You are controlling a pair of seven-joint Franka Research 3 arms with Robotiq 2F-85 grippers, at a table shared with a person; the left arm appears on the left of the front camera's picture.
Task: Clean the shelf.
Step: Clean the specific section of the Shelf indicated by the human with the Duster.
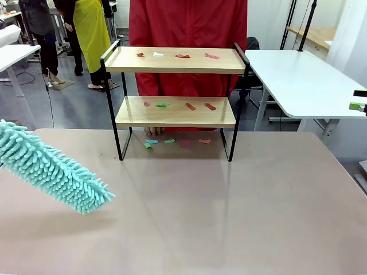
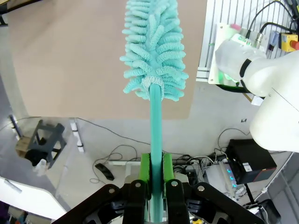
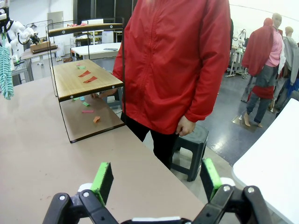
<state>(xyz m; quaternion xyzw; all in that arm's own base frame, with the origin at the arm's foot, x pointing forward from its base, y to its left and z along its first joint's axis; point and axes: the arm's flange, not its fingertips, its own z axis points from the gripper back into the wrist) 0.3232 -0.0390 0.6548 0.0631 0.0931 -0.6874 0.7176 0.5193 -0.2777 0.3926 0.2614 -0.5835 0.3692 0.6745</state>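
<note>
The shelf stands at the table's far side, two wooden boards in a black frame. Small red, green and white paper scraps lie on both boards and on the table under it. A fluffy teal duster slants in from the left, low over the table and well short of the shelf. In the left wrist view my left gripper is shut on the duster's handle, its head pointing away. My right gripper is open and empty off the table's right side, looking at the shelf.
A person in a red jacket stands right behind the shelf, one hand resting on the table by its foot. A white table stands to the right, a dark stool beside the person. The brown tabletop spreads in front.
</note>
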